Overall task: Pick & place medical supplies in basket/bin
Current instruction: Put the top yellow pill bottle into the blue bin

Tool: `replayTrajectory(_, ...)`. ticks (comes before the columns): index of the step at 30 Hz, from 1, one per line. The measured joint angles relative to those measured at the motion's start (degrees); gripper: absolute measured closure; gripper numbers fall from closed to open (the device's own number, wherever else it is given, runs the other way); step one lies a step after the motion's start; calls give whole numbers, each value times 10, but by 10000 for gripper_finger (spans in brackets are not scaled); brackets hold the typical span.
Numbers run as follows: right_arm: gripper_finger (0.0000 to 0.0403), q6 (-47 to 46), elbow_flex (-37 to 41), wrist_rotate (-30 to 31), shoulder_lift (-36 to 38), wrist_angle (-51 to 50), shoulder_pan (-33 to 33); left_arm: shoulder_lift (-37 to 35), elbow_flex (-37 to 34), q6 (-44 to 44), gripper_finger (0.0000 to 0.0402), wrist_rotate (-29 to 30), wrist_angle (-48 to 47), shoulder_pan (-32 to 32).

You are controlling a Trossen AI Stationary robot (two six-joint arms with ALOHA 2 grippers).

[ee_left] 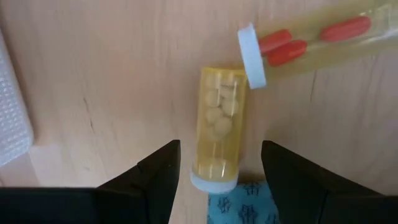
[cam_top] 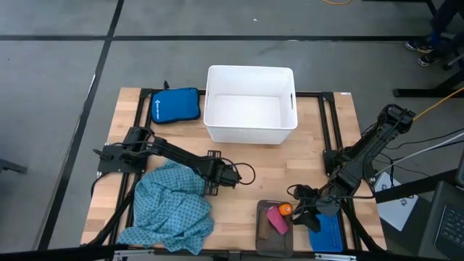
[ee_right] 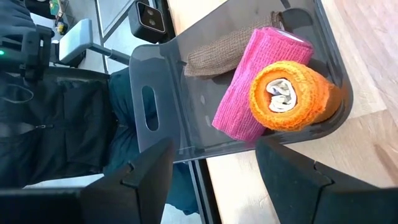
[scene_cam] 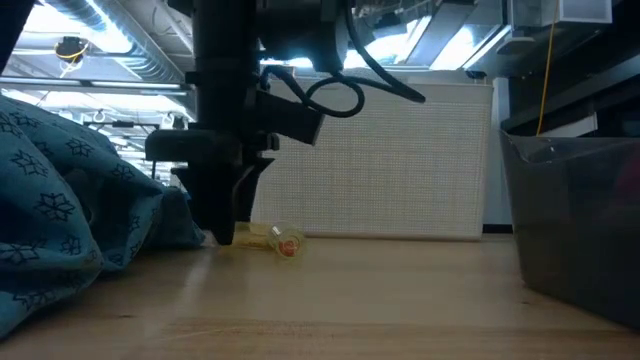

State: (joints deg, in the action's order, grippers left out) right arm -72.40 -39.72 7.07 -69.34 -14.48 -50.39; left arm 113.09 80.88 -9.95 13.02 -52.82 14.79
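Observation:
Two amber pill vials lie on the wooden table. One holds pale tablets [ee_left: 219,118], the other red capsules [ee_left: 311,37] behind a white cap [ee_left: 252,56]. My left gripper [ee_left: 217,155] points down, open, a finger on each side of the tablet vial's capped end without touching it; in the low view it [scene_cam: 228,232] stands beside the vials [scene_cam: 282,241]. The teal dotted cloth [cam_top: 172,206] lies heaped at the near left. My right gripper [ee_right: 214,149] hovers open beside the dark-grey tray [ee_right: 155,81], which holds a pink roll [ee_right: 249,81], an orange roll [ee_right: 289,96] and a tan roll [ee_right: 214,59].
The big white tub [cam_top: 250,105] stands at the far middle, with the royal-blue pouch [cam_top: 175,105] to its left. A small blue ribbed basket [cam_top: 328,233] sits to the right of the tray [cam_top: 261,232] at the near edge. Bare wood lies between tub and tray.

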Motion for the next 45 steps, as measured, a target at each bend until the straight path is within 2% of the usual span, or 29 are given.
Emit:
replayTrajectory(14,172,9,0,11,0,1,0,15,0,10,180,9,12,-4)
replayTrajectory(19,172,9,0,11,0,2,0,8,-37,5,180,18,51,-11)
replayTrajectory(25,172,9,0,11,0,4,0,5,-67,1,184,60,65,-14)
replayTrajectory(28,172,9,0,11,0,4,0,6,-67,0,206,57,67,-14)
replayTrajectory(33,172,9,0,11,0,4,0,6,-68,-8,274,25,66,-15)
replayTrajectory(37,172,9,0,11,0,4,0,-4,-68,-15,315,24,66,-14)
replayTrajectory(41,172,9,0,11,0,4,0,-29,-70,-19,323,25,69,-14)
replayTrajectory(45,172,9,0,11,0,4,0,-60,-72,-18,307,18,58,-15)
